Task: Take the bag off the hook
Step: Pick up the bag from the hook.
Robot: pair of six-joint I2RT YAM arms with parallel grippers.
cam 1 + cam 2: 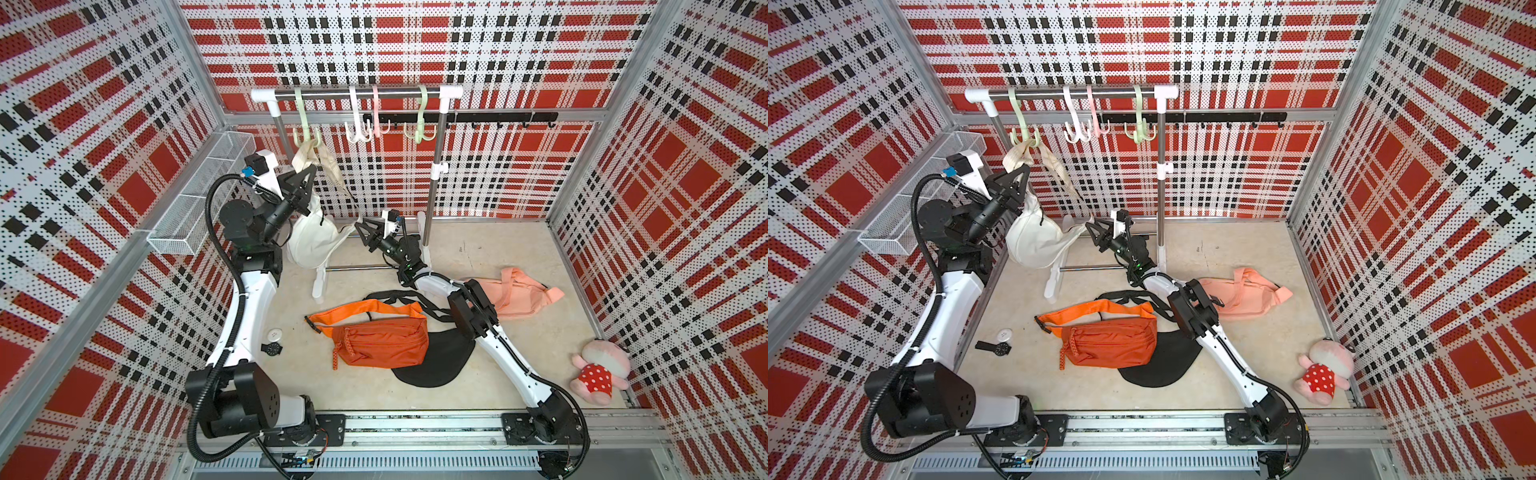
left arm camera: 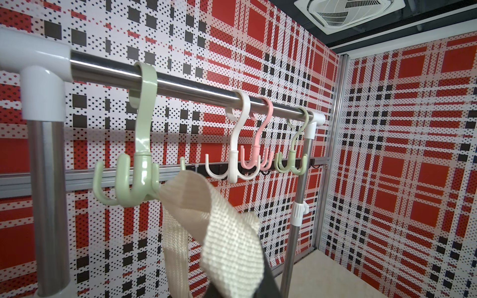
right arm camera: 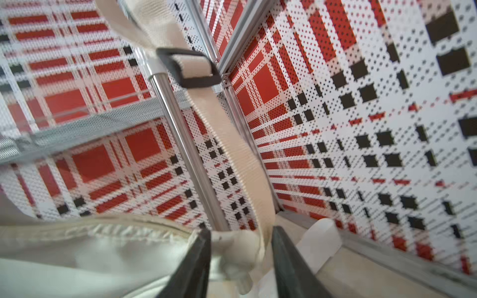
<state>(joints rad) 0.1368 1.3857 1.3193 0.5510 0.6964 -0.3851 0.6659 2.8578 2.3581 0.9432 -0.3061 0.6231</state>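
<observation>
Eyes on the green hook [image 2: 140,167], because everything turns on it. The cream sling bag [image 1: 316,245] hangs below it, its strap [image 2: 227,232] looped over one upturned prong. The left end effector [image 1: 311,169] sits right under that hook, pressed together on the strap. So the strap runs straight up from the pinch to the prong. To my eye the way out is up and over the prong's tip, and the left arm is by far the nearer one to do it.

The bag's long axis slants down and away from the hook toward the right end effector [image 3: 241,231], well below the hook at the bag's far corner. There the fingers [image 3: 196,263] stand either side of the strap's root, with fabric filling the gap. Biting or merely bracketing, I cannot tell; it's blurred.

Both top views hide which prong carries the loop; the left wrist view shows it plainly. Only the right wrist view shows the black slider [image 3: 191,69] on the strap, between that corner and the hook.
</observation>
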